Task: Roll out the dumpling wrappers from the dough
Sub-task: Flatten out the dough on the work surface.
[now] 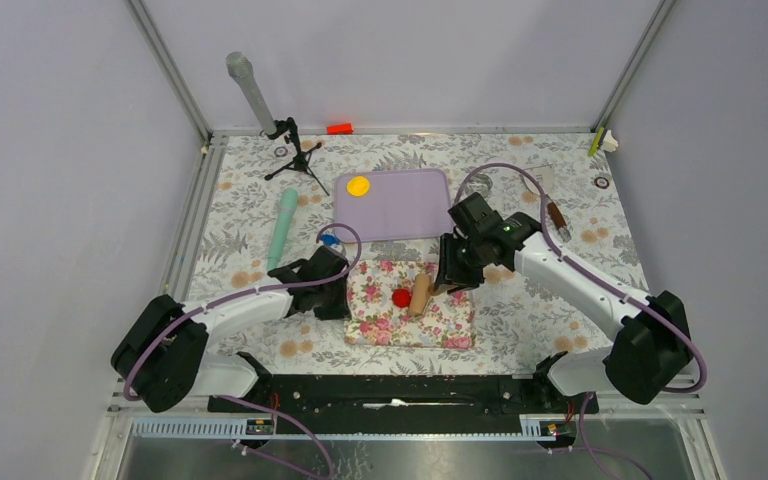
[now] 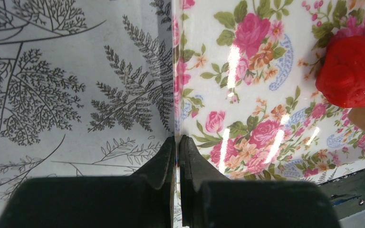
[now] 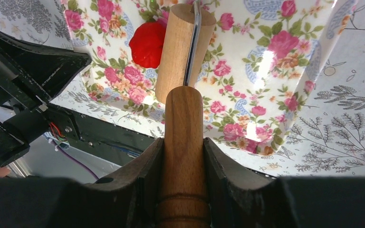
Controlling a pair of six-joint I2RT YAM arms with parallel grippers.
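Dough (image 1: 401,297) sitting mid-mat (image 1: 440,325), still a lumpy ball, with the roller (image 1: 420,293) resting against its right side. Right gripper (image 3: 184,142) clamping roller handle. Left gripper (image 2: 177,142) closed, seemingly pinching mat's left edge. Yellow wrapper (image 1: 358,185) lying beyond mat's far edge. Red rolling all remaining.

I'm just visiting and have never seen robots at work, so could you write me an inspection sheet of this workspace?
Surface: fern-print table cover, with a floral mat and a lilac board on it.
Job's things: red dough lump on the mat, beside the wooden roller; yellow wrapper on the board.
Clutter: green stick, small tripod, red-orange block.
Grippers: left gripper shut on the mat's edge; right gripper shut on the roller's handle.
Cables: purple cables along both arms.
Surroundings: plain grey walls, metal frame.
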